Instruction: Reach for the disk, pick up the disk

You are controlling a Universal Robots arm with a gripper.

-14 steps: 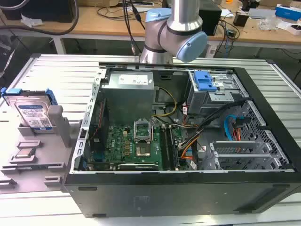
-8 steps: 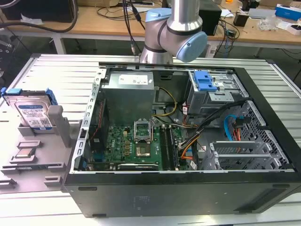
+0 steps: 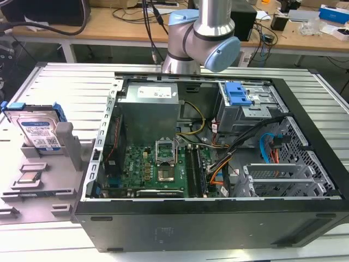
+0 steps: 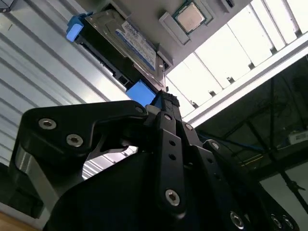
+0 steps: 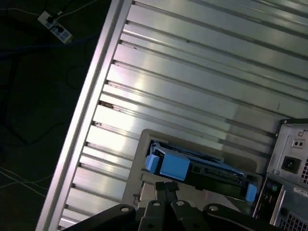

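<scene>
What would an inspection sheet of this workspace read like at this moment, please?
Surface: ribbed metal table, carrying a grey holder and an open computer case.
Job's things: disk, in its blue bracket, propped on edge in the grey holder at the exterior view's left; untouched.
Clutter: CPU chip lying in the holder; blue latch inside the case.
Grippers: gripper points towards the disk, apart from it.
Cables: loose cables inside the case; power strip on the floor.
Surroundings: wooden bench behind the table, with wires and boxes.
</scene>
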